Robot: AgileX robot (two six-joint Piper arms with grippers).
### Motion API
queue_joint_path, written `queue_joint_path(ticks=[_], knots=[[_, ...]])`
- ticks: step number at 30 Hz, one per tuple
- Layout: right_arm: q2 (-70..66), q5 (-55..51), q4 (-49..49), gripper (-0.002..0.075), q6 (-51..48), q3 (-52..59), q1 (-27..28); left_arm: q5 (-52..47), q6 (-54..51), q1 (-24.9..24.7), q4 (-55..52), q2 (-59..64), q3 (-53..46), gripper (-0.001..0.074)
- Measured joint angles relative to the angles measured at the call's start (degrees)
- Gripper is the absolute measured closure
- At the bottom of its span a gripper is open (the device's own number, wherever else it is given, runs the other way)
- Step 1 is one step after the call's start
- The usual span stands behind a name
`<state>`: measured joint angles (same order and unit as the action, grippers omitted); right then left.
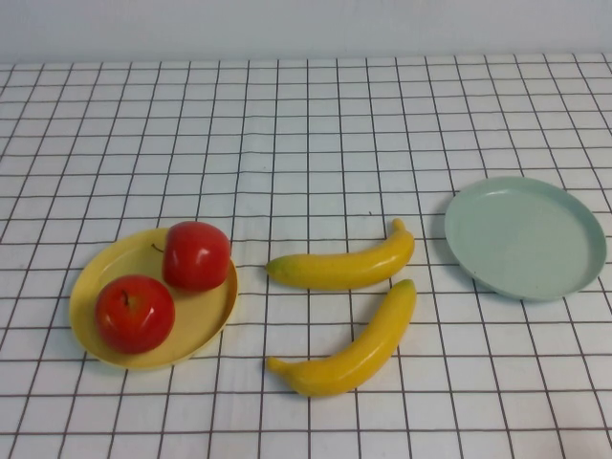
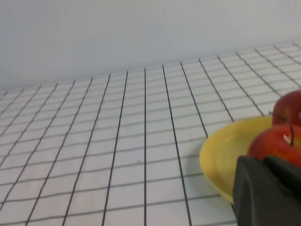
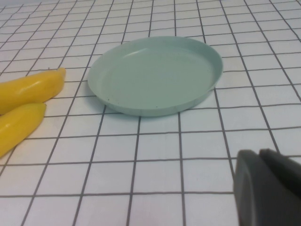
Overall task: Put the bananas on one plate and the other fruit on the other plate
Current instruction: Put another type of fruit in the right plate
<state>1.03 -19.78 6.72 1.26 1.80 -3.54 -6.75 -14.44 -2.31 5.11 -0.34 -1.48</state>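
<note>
Two red apples [image 1: 196, 254] [image 1: 134, 313] sit on the yellow plate [image 1: 212, 320] at the left. Two bananas [image 1: 344, 268] [image 1: 359, 349] lie on the tablecloth in the middle, side by side. The pale green plate [image 1: 526, 234] at the right holds nothing. Neither gripper shows in the high view. My left gripper [image 2: 265, 161] is shut and empty, near the yellow plate [image 2: 225, 150] and the apples [image 2: 277, 143] [image 2: 288, 106]. My right gripper [image 3: 260, 153] is shut and empty, short of the green plate [image 3: 155, 75], with the banana tips [image 3: 28, 87] [image 3: 16, 125] off to one side.
A white cloth with a black grid [image 1: 306, 143] covers the table. A pale wall runs along the far edge.
</note>
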Motion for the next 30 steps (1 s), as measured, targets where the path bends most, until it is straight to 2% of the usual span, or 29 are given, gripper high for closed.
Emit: queue_joint_path(ticks=[10,30], knots=[[0.0,0.0,0.0,0.0741,0.0,0.0,0.0,-14.42,3.85,0.13,-1.8,-0.1,0.0,0.0737],[0.0,-0.13,0.0,0.0742,0.0,0.0,0.0,-14.74,4.44,0.13,-1.8,-0.19,0.0,0.0737]])
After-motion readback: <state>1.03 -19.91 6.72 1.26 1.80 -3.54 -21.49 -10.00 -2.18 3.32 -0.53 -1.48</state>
